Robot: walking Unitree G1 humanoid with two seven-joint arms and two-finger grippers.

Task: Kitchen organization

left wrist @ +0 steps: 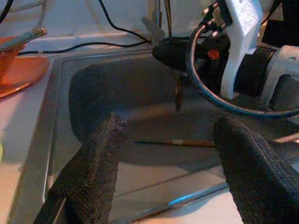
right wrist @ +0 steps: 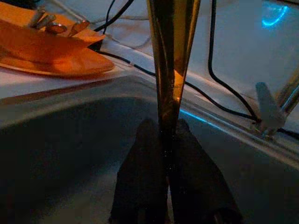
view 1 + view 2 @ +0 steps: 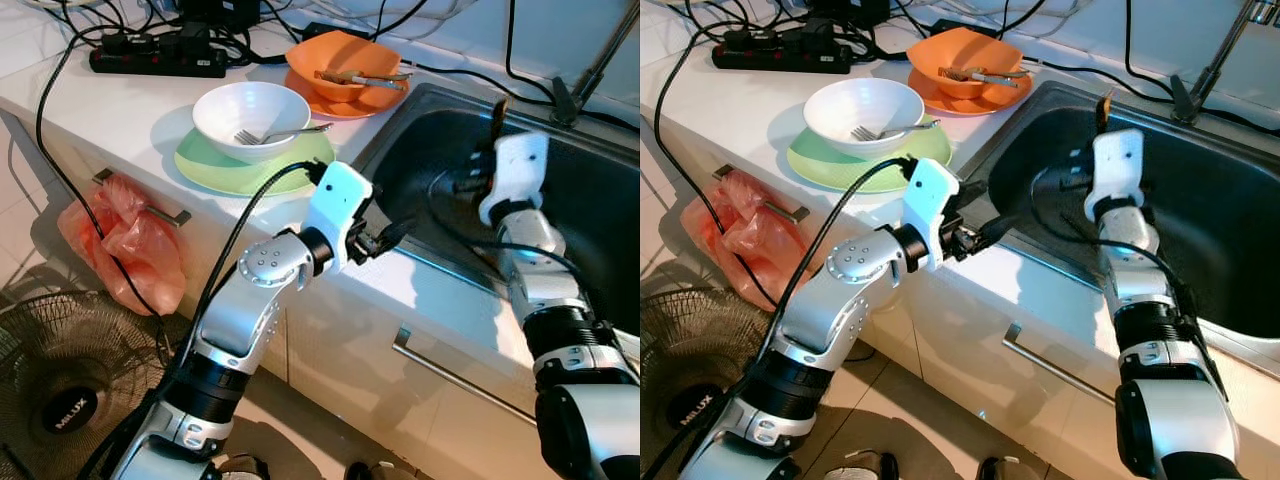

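My right gripper [image 3: 496, 130] hangs over the steel sink [image 3: 600, 210], shut on a brown chopstick [image 2: 173, 56] that sticks up past its fingers [image 2: 140, 177]. Another chopstick [image 1: 177, 142] lies flat on the sink bottom. At the sink's front left rim my left gripper [image 3: 393, 234] stands open with nothing between its fingers [image 1: 100, 158], pointing into the basin. On the counter left of the sink sit an orange bowl [image 3: 343, 62] with utensils on an orange plate, and a white bowl [image 3: 250, 113] with a fork [image 3: 280, 133] on a green plate [image 3: 215, 165].
A black power strip [image 3: 155, 55] and tangled cables lie at the back of the counter. The tap [image 3: 590, 70] rises behind the sink. A red plastic bag [image 3: 125, 240] hangs from a drawer handle, and a fan [image 3: 65, 390] stands on the floor.
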